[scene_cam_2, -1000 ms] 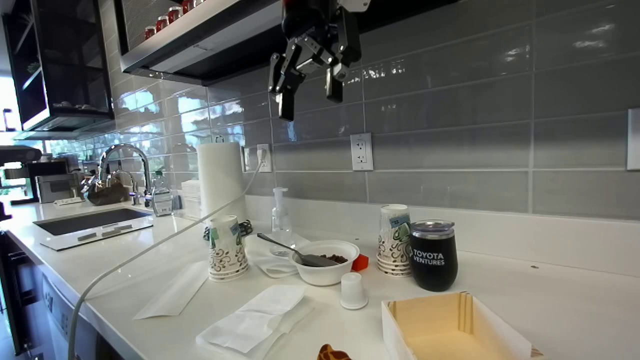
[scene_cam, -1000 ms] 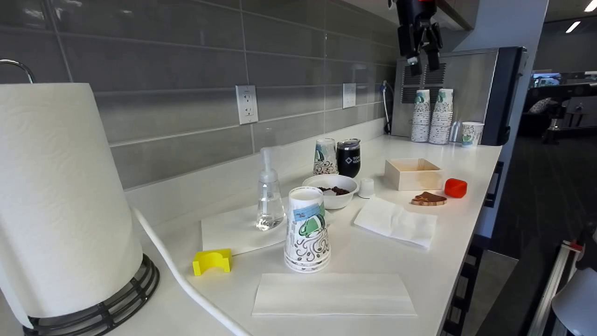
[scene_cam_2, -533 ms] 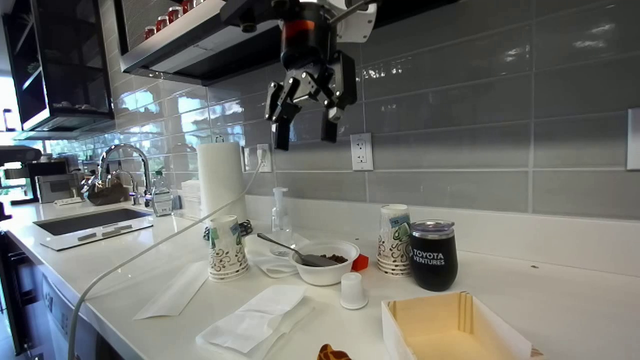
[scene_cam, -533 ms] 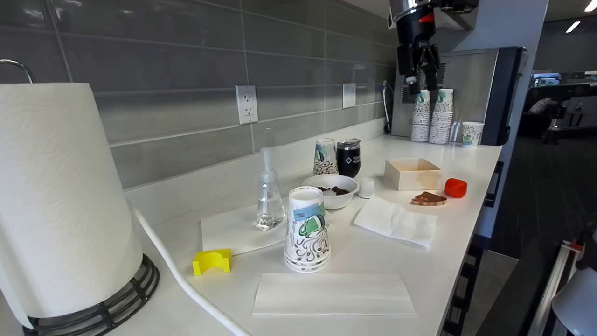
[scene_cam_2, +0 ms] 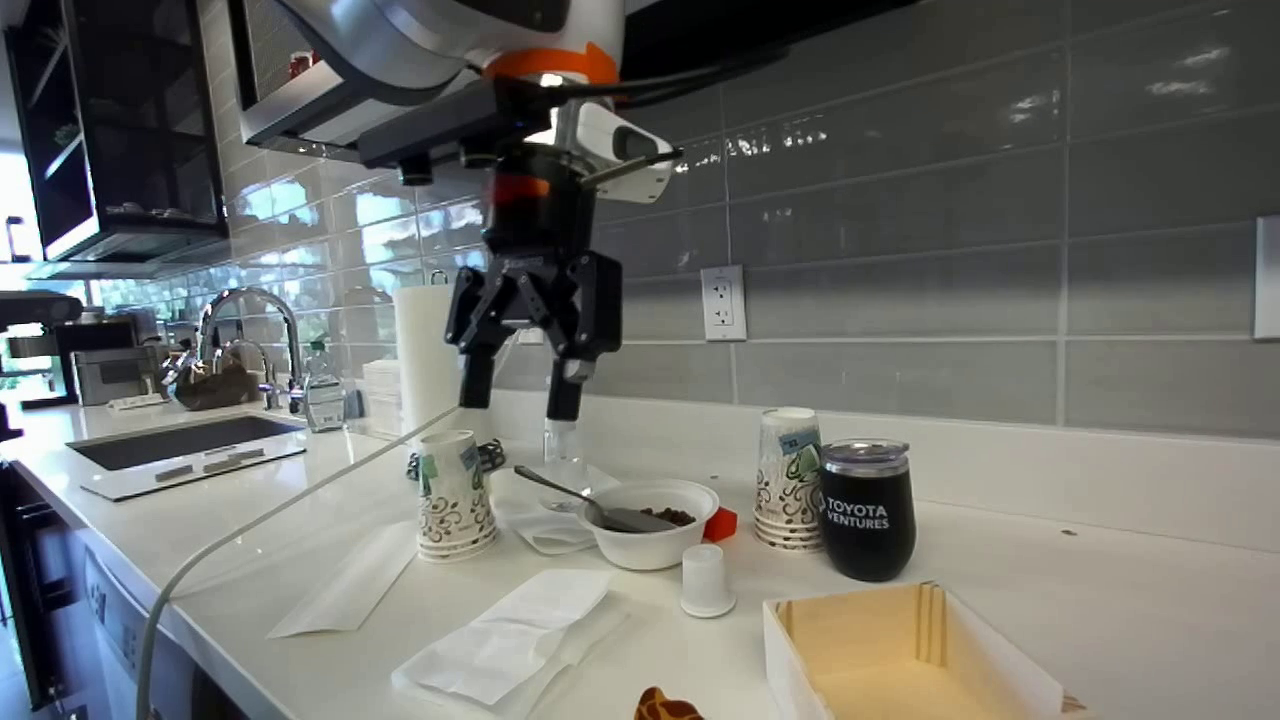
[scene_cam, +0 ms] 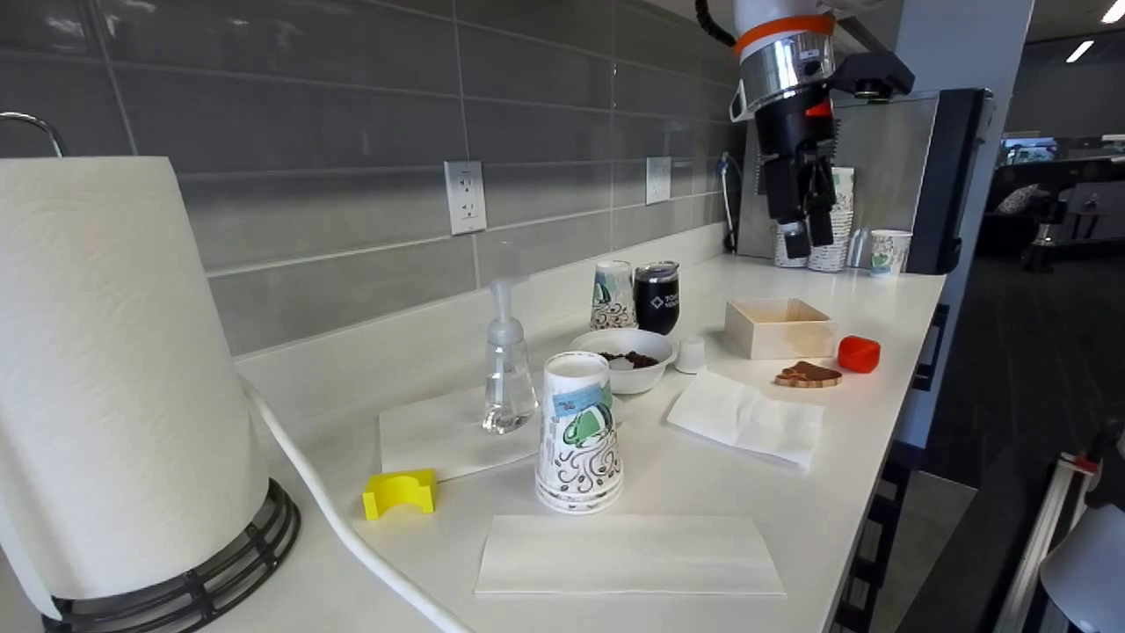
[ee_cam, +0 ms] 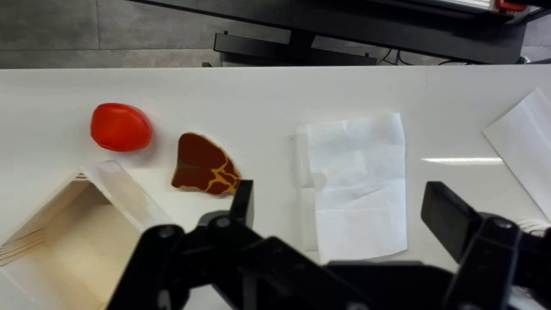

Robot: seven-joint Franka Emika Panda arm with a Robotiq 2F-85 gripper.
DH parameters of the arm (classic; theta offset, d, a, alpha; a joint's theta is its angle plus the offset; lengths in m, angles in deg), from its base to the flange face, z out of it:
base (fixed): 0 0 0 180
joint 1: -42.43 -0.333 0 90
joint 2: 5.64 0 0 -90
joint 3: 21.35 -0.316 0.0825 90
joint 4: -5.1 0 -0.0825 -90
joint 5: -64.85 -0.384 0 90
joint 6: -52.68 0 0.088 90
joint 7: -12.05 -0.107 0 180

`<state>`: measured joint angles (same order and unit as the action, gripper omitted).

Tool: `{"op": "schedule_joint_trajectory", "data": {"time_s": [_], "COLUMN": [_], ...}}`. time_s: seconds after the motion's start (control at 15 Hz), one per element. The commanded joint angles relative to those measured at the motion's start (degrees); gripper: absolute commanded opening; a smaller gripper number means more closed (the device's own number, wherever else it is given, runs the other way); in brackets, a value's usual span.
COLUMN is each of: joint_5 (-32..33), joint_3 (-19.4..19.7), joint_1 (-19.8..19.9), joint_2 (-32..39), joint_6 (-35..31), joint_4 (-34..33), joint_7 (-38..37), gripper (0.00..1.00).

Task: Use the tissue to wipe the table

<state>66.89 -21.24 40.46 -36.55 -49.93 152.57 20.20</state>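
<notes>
Wrist view: the fingers [ee_cam: 450, 219] stand wide apart and hold nothing, and the tissue [ee_cam: 359, 189] shows in the span between their two tips, lying on the counter [ee_cam: 258, 103], folded and a little rumpled. As pictured there, its lower end runs close to the base of the fingers. One tip overlaps the edge of a brown steak-shaped piece [ee_cam: 204, 165]; past that piece are a red object [ee_cam: 121, 128] and the corner of a wooden box [ee_cam: 129, 196]. In both exterior views the fingers point down in the air, well above the counter, and the tissue lies flat below the level of their tips, well apart from them. In an exterior view it lies near a small white cup [scene_cam_2: 706, 583] and a white bowl [scene_cam_2: 640, 550] with a dark utensil [scene_cam_2: 640, 521] in it, while a stack of paper cups [scene_cam_2: 455, 500] stands farther along the counter
</notes>
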Motion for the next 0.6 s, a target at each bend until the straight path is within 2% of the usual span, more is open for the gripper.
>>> {"op": "schedule_joint_trajectory", "data": {"time_s": [0.0,0.33,0.4,0.53], "joint_5": [-3.5,-7.5,-7.7,-7.9], "joint_3": [-2.5,-5.5,-5.6,-5.7], "joint_1": [-3.9,-7.5,-7.6,-7.7], "joint_2": [-5.2,-1.0,1.8,4.2], "joint_6": [-6.1,-18.5,-20.4,-26.0], "joint_4": [7.5,11.8,10.0,10.7], "joint_7": [-1.0,-3.7,-3.8,-4.3], "gripper": [1.00,1.00,1.00,1.00]}}
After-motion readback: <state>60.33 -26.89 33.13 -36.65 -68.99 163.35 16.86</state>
